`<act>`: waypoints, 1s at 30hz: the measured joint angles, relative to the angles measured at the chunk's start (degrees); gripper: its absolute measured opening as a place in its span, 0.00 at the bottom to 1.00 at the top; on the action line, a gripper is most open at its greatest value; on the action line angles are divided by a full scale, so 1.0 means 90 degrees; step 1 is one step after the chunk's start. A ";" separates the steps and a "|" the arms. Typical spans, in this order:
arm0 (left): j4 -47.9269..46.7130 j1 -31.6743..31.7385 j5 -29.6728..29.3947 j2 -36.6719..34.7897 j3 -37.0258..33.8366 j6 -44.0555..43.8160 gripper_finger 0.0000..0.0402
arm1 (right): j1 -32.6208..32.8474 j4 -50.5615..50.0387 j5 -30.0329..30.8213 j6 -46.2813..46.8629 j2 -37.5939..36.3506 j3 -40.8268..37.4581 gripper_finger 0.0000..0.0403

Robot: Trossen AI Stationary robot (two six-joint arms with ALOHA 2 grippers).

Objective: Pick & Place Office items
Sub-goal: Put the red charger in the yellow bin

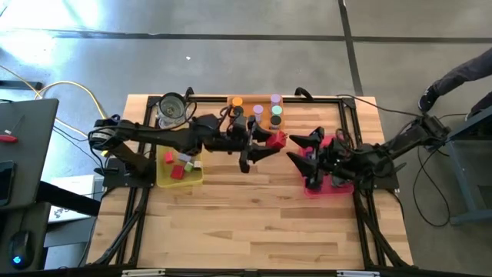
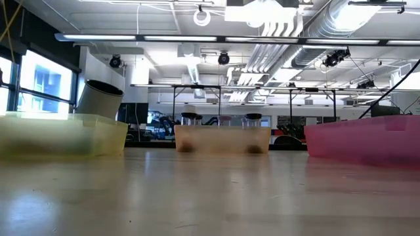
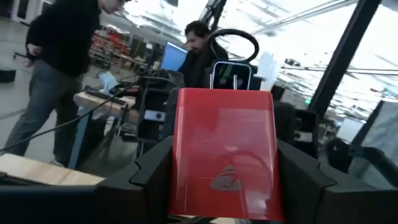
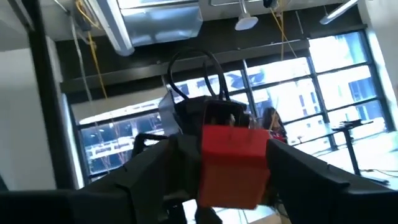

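Red plastic block at frame centre, held above wooden table | left gripper clamped on it | right gripper just beside, fingers apart just short of block | pink tray right of centre.

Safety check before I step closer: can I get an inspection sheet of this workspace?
Surface: wooden table.
Job's things: red block held above the table; other blocks in the yellow tray; cylinders in the orange tray.
Clutter: glass jar; pink tray.
Grippers: left gripper shut on the red block; right gripper right at it.
Cables: yellow cable beside the table.
Surroundings: people at desks.
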 joint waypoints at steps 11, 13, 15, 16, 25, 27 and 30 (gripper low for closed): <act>-0.0203 0.0080 0.0489 0.0085 0.0007 0.0002 0.50 | -0.0431 -0.0115 -0.0120 0.0657 0.0070 0.0002 0.63; -0.0217 0.0099 0.0505 0.0088 0.0007 0.0002 0.50 | -0.0427 -0.0120 -0.0152 0.0657 0.0070 0.0002 0.63; -0.0201 0.0108 0.0490 0.0085 0.0007 0.0002 0.50 | -0.0426 -0.0136 -0.0219 0.0654 0.0070 0.0002 0.63; -0.0210 0.0138 0.0489 0.0085 0.0007 0.0002 0.50 | -0.0427 -0.0159 -0.0312 0.0646 0.0070 0.0002 0.63; -0.0240 0.0338 0.0485 0.0085 0.0007 -0.0185 0.50 | -0.0430 -0.0193 -0.0513 0.0601 0.0070 0.0002 0.63; -0.0258 0.0339 0.0485 0.0108 0.0007 -0.0194 0.50 | -0.0434 -0.0262 -0.0444 0.0596 0.0071 0.0002 0.63; -0.0278 0.0338 0.0480 0.0122 0.0004 -0.0202 0.50 | -0.0545 -0.0273 -0.0469 0.0623 0.0111 0.0002 0.63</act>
